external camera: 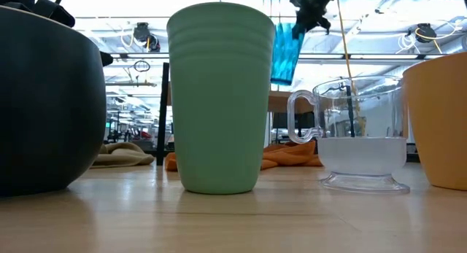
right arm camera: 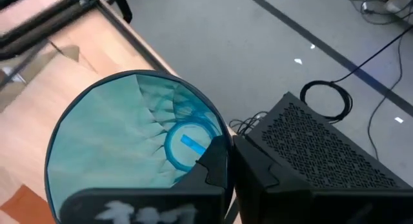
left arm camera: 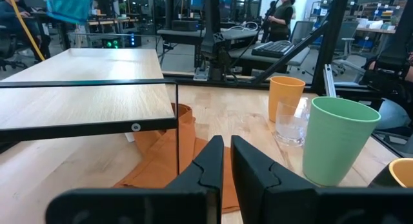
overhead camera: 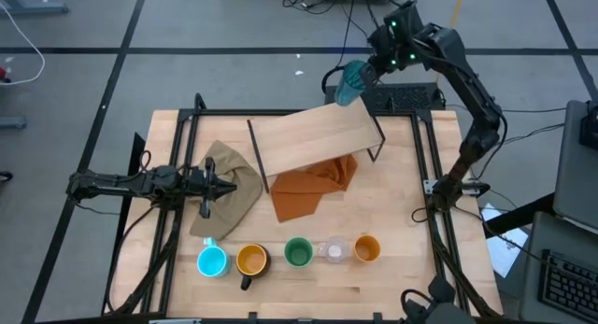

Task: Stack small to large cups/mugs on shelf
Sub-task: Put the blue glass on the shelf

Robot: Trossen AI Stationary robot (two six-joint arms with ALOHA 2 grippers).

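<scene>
Right gripper [overhead camera: 366, 74] pinches the rim of the teal tumbler [overhead camera: 350, 83], one finger inside the wall and one outside, jaws clamped tight on it. Tumbler hangs in the air over the far right corner of the shelf [overhead camera: 318, 135], not touching the board; the low view shows it well above shelf height.

Handling, as a judgement: looks like thin moulded plastic, light and stiff, slick-walled. A rim pinch lets it swing or tilt, so it wants setting down flat and slow. Rim is the sensible place to hold; the ribbed body is too wide for these fingers.

Looks: translucent blue-teal, tall, tapering to a small round base, faceted ribs down the inside, empty.

Shelf: pale plywood on thin black legs, sitting skewed on the table, nothing on top. An orange cloth [overhead camera: 313, 189] lies partly under it.

Front row on the table [overhead camera: 402, 268], from the left arm's side: blue mug [overhead camera: 212, 261], black mug [overhead camera: 251, 260] with yellow inside, green cup [overhead camera: 298, 253], small clear glass [overhead camera: 334, 250], orange cup [overhead camera: 366, 248]. All upright, none on the shelf yet.

Left gripper [overhead camera: 224, 184] waits low over a tan cloth [overhead camera: 232, 189], fingers nearly together, holding nothing.
</scene>
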